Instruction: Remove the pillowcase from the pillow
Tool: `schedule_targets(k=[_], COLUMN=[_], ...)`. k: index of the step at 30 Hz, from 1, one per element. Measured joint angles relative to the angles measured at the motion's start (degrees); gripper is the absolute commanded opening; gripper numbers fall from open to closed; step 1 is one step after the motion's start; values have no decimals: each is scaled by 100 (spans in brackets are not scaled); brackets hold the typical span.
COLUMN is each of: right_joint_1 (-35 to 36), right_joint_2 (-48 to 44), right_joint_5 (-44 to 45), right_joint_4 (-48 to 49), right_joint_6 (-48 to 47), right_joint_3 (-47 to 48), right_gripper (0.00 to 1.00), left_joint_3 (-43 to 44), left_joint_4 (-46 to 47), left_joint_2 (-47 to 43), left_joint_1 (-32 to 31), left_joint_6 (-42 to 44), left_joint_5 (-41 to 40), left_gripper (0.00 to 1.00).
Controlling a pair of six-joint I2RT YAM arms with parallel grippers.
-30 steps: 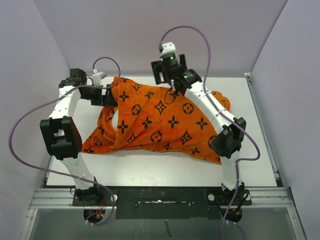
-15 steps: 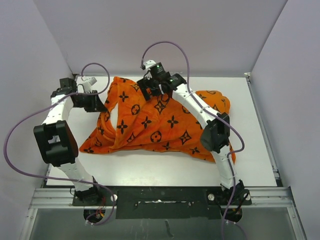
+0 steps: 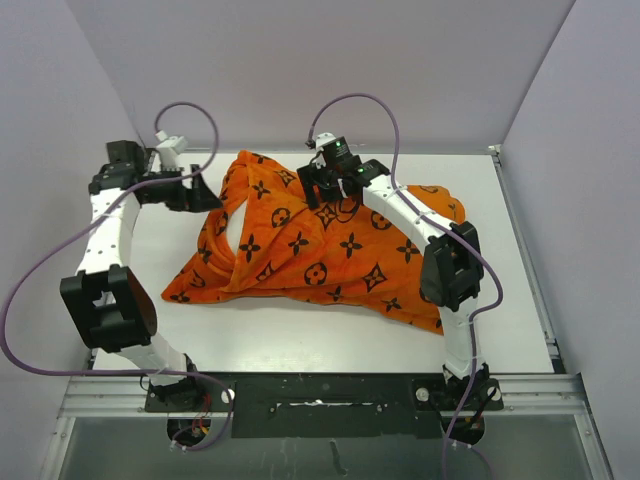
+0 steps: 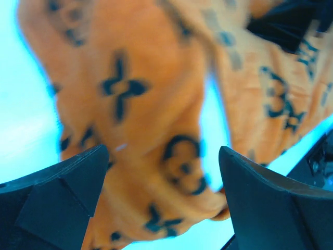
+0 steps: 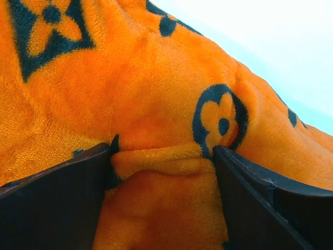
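Observation:
The orange pillowcase [image 3: 330,245] with dark monogram motifs lies bunched across the table's middle. The white pillow is almost wholly hidden inside it; only a pale sliver [image 3: 232,232] shows in a slit near the left end. My left gripper [image 3: 208,196] hangs just off the pillowcase's far left edge. In the left wrist view it [image 4: 161,172] is open, with the blurred pillowcase [image 4: 135,104] beyond its fingers. My right gripper [image 3: 328,195] presses down on the upper middle of the cover. There it [image 5: 161,156] is open, a plush fold of pillowcase [image 5: 156,156] bunched between both fingers.
The white tabletop [image 3: 300,340] shows along the front and at the left [image 3: 160,250]. Grey walls close in on the back and both sides. A metal rail [image 3: 520,250] runs along the table's right edge. Purple cables loop above both arms.
The left arm has swung outward to the left, its gripper drawing off the pillowcase's edge. The right gripper shifted left, then came down onto the upper middle of the cover.

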Motion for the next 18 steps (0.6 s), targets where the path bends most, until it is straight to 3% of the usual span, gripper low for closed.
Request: schedule_targets(k=[4, 6, 9, 16, 18], right_joint_1=[37, 37, 37, 37, 37], right_joint_2=[-166, -297, -549, -1198, -1316], right_joint_5=[2, 2, 2, -7, -22], right_joint_4=[205, 350, 540, 841, 881], right_joint_6=[131, 212, 304, 531, 592], right_joint_3=[-304, -529, -929, -1827, -1974], right_gripper=[76, 74, 72, 68, 67], left_joint_3=[-249, -341, -590, -1060, -1106], left_joint_4=[66, 74, 282, 645, 728], left_joint_2=[-461, -507, -507, -507, -501], left_joint_1=[-1220, -1532, -1541, -1325, -1318], left_joint_6=[122, 170, 289, 573, 599], left_joint_5=[-46, -122, -634, -1572, -1668], left_gripper=[85, 80, 72, 64, 53])
